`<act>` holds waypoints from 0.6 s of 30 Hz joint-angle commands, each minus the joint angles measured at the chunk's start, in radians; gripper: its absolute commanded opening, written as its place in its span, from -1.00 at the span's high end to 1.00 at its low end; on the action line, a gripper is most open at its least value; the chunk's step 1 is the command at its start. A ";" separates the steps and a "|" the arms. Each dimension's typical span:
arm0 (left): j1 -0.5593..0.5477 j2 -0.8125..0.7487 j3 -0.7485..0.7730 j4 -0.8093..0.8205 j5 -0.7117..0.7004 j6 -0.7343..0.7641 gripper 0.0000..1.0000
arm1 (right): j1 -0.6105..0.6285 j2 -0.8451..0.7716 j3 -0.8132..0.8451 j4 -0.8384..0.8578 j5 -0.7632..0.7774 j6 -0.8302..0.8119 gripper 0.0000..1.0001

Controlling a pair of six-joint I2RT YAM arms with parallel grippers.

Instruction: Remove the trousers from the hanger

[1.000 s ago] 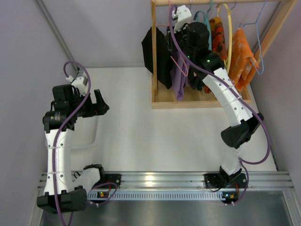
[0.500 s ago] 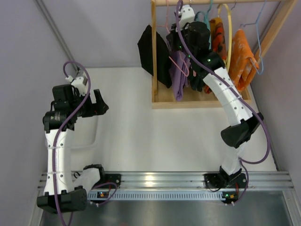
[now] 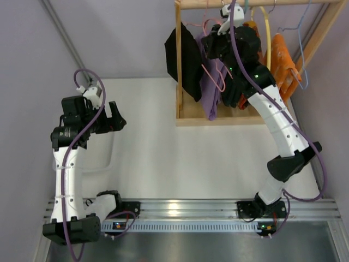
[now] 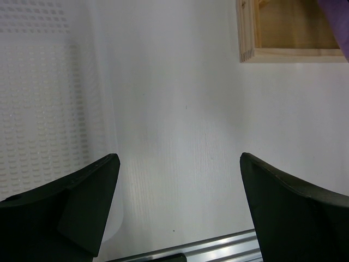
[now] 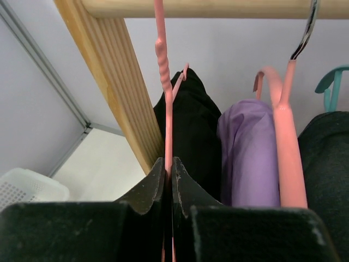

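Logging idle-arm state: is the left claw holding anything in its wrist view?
No, the left claw is open, its fingers wide apart above the white table with nothing between them.

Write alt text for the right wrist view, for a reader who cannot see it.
The right fingers are shut on the thin neck of a pink wire hanger that hangs from a wooden rail. Behind it hang a black garment and, to its right, a purple garment.

Pale grey walls [image 3: 120, 33] close in a white table [image 3: 163, 158] at left and far. A wooden rack [image 3: 229, 121] stands far right; a metal rail [image 3: 191, 206] lines the near edge.
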 commanded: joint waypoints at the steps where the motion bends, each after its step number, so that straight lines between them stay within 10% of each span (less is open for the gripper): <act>1: 0.005 -0.012 0.013 0.079 0.026 -0.015 -0.97 | -0.005 -0.152 0.020 0.283 0.013 0.029 1.00; 18: 0.004 -0.118 -0.083 0.293 0.161 0.067 -0.97 | -0.006 -0.417 -0.207 0.166 -0.009 0.035 1.00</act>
